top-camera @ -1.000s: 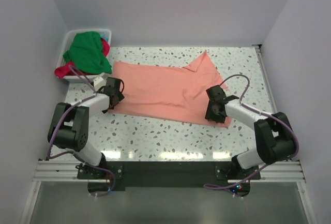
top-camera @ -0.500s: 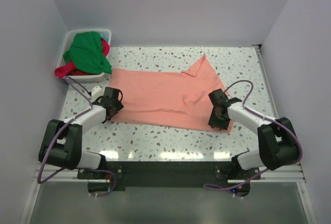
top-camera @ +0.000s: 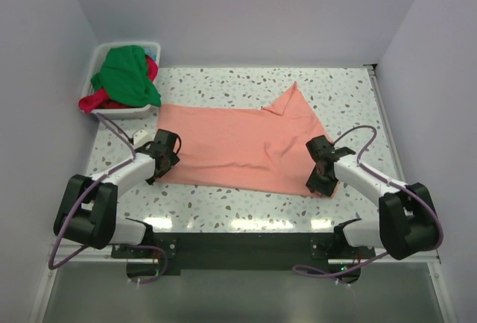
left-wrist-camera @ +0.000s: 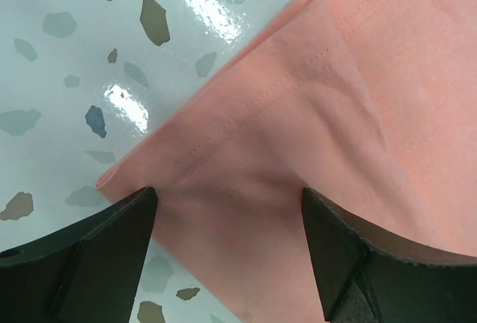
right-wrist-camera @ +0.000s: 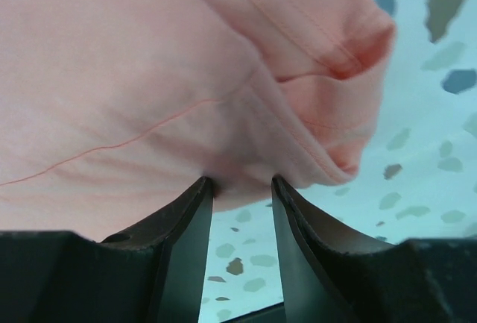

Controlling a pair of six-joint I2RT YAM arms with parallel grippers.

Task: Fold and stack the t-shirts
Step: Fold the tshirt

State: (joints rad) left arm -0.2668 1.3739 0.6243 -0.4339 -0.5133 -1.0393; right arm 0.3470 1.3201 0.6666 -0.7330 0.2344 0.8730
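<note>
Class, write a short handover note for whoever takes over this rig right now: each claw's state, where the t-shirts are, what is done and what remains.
Claws: the left claw is open, straddling the near left corner of the salmon-pink t-shirt. The right claw is part open at a bunched fold at that shirt's near right corner.
Things: the salmon-pink t-shirt lies spread on the table, unfolded. The green t-shirt and the red-magenta t-shirt are heaped in the white tub at the far left.
Done: one shirt laid out.
Left: fold all three, then stack them.
</note>
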